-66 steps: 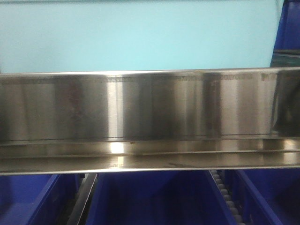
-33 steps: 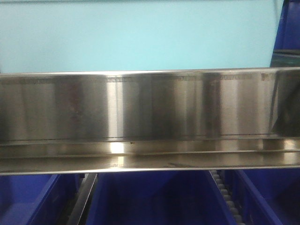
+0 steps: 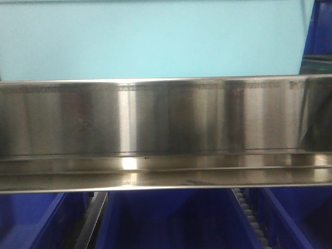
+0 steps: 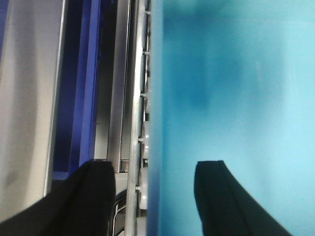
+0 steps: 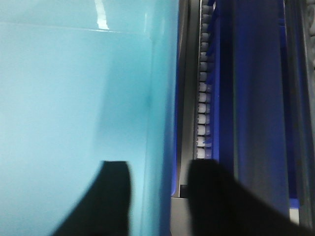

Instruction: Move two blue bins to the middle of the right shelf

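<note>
Left tool (image 4: 155, 166), right tool (image 5: 160, 166) astride pale bin (image 3: 155, 39) walls, rails (image 5: 202, 98) close

Your front cam: aqua bin (image 3: 150, 39) pale, milky, plain-walled; steel rail (image 3: 166, 129) brushed silver w/ vertical glare bands; lower bins (image 3: 166, 223) royal blue; rollers (image 5: 202, 105) white-grey; left gripper (image 4: 155, 169) & right gripper (image 5: 160, 167) both out of view.

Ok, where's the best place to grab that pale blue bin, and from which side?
Probably by its two side walls, one gripper each: the pale blue bin is wide, smooth-walled, no handles showing. The left gripper and right gripper each straddle a wall edge, one finger inside, one outside.
</note>
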